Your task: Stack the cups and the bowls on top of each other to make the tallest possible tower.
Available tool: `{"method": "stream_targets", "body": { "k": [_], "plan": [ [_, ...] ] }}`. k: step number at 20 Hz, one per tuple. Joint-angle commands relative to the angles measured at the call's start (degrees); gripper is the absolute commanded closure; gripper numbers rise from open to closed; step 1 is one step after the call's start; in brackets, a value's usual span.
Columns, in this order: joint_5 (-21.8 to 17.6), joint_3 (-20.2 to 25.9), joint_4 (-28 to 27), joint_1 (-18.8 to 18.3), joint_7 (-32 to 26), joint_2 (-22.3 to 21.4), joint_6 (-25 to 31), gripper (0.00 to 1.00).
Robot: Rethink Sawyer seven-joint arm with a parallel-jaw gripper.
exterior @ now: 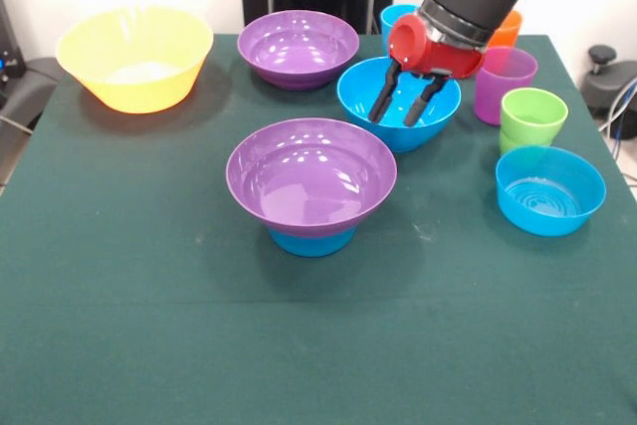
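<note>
Tower: the tower (311, 191) stood at the middle of the green table (149, 325), a wide purple bowl (311, 176) resting on an upright small blue bowl (312, 241). I judged the small base was placed rim-up to lend height, though it left the purple bowl perched on a narrow footing.

My gripper: my gripper (403, 106) hung over the large blue bowl (398, 102), fingers parted a little and holding nothing. The tips pointed down into the bowl's hollow; whether they touched it I could not tell.

Large blue bowl: it sat just behind the tower, well placed as my next piece, I judged.

Second purple bowl: the other purple bowl (299, 47) lay upright farther back, beside the large blue one.

Yellow bowl: the yellow bowl (134, 57) stood apart at the far corner, upright and empty.

Cups: the purple cup (505, 84) and green cup (532, 118) stood close together; the orange cup (506, 29) and light blue cup (398, 19) were half hidden behind my arm.

Second small blue bowl: it (550, 189) rested upright near the green cup.

Risk: a heavy bowl set off-centre could tip the stack.
</note>
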Motion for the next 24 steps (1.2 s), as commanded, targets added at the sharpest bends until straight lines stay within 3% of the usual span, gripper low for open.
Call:
{"method": "stream_targets", "body": {
  "k": [1,9,14,21,24],
  "plan": [
    [3.86,7.01,5.02,-2.08,0.51,-4.71,7.63,0.00],
    [7.44,11.69,8.28,-8.04,-7.54,-12.45,13.40,0.00],
    [9.41,16.16,7.31,-11.05,-7.84,-12.82,14.26,0.00],
    [12.39,23.67,9.18,-16.64,-9.33,-13.27,10.87,0.00],
    [13.46,25.74,7.68,-17.73,-8.84,-12.80,13.09,0.00]
  ]
}}
